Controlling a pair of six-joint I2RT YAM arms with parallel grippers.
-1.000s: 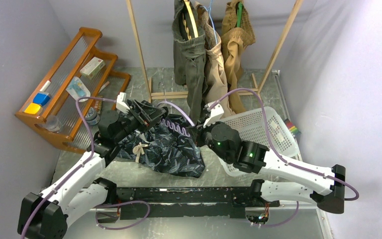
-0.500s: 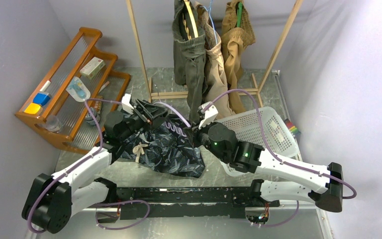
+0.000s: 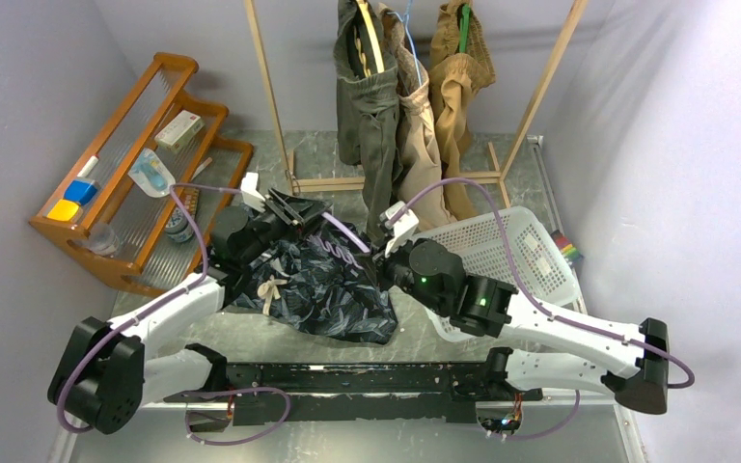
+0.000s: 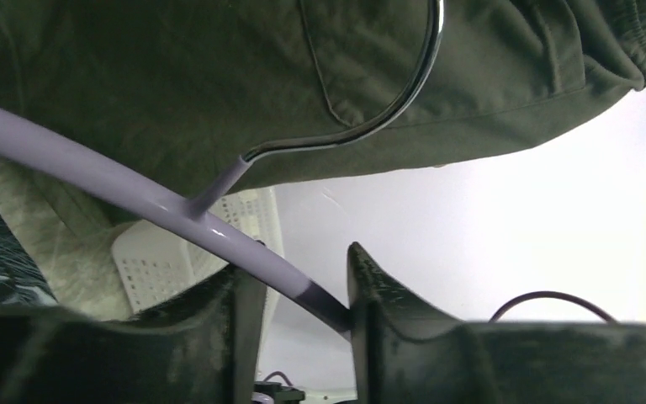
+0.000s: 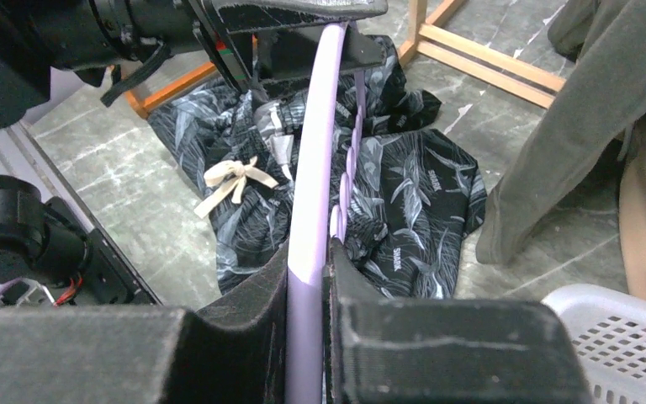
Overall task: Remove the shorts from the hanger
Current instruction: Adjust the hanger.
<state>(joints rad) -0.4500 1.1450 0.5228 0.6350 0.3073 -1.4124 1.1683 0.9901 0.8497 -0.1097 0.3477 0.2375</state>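
Observation:
The dark navy leafy shorts (image 3: 318, 289) (image 5: 404, 194) lie crumpled on the table, off the lilac hanger (image 3: 345, 230) (image 5: 315, 151) (image 4: 135, 189). My right gripper (image 3: 381, 256) (image 5: 311, 252) is shut on one arm of the hanger and holds it above them. My left gripper (image 3: 299, 207) (image 4: 301, 269) straddles the other arm. Its jaws are half closed with a gap, and the bar leans on one finger. Olive shorts (image 3: 367, 106) (image 4: 219, 76), beige shorts (image 3: 423, 125) and tan-brown shorts (image 3: 458, 68) hang on the rack behind.
A white perforated basket (image 3: 521, 251) (image 5: 631, 337) sits right of the grippers. A wooden shelf (image 3: 145, 145) with small items leans at the left wall. The wooden rack's posts (image 3: 270, 87) and base stand at the back. A black rail (image 3: 367, 376) runs along the near edge.
My left gripper has moved right onto the hanger's end and its jaws have narrowed around the bar. The right gripper has kept its hold and shifted slightly.

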